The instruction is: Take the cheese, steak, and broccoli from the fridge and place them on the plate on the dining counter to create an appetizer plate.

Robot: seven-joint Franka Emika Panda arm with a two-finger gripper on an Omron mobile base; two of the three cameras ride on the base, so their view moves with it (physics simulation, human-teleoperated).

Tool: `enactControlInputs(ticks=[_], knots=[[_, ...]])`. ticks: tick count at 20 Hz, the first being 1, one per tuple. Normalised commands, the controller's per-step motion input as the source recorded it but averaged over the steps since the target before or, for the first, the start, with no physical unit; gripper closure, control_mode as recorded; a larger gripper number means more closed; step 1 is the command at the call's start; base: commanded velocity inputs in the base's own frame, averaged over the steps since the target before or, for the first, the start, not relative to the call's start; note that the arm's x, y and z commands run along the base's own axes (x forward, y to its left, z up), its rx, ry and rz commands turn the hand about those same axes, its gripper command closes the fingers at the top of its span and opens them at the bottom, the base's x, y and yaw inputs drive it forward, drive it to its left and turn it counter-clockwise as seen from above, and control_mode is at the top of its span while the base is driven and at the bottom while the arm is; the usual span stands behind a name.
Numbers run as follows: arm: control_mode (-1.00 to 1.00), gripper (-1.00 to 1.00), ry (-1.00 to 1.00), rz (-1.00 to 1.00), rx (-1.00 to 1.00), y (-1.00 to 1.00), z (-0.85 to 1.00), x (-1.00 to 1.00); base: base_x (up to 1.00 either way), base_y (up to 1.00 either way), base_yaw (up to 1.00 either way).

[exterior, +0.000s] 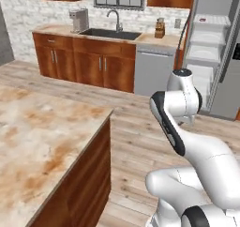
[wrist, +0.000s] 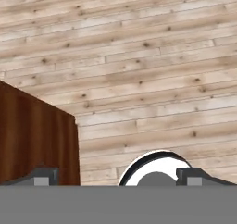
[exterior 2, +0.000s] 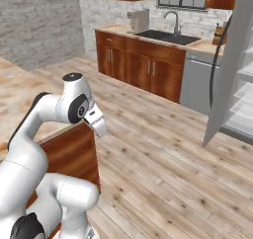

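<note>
While the fridge (exterior: 213, 52) stands open beyond the dining desk (exterior: 42, 137), its white shelves showing, the end effector (wrist: 118, 176) hangs spread wide and empty over the wooden floor (wrist: 152, 79) beside the desk's wooden base (wrist: 34, 140). Cheese, steak, broccoli and plate cannot be made out.

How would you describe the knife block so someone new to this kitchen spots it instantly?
Start at the sink in the wall counter. Go right toward the open fridge. The knife block stands there, small, brown and upright, unlike the grey coffee machine left of the sink.
</note>
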Motion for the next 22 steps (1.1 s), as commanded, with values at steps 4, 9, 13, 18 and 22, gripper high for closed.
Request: enactControlInputs(ticks=[4,9,13,18,22], knots=[[1.0,-1.0,0.0,0.0,0.0,0.0,0.0,0.0,0.36,-1.0,-0.44],[1.0,-1.0,0.0,0.0,0.0,0.0,0.0,0.0,0.82,-0.98,-0.33],[1.0,-1.0,0.0,0.0,0.0,0.0,0.0,0.0,1.0,-0.76,-0.13],[1.0,-1.0,0.0,0.0,0.0,0.0,0.0,0.0,1.0,-0.61,-0.1],[1.0,-1.0,0.0,0.0,0.0,0.0,0.0,0.0,1.0,-0.53,-0.07]])
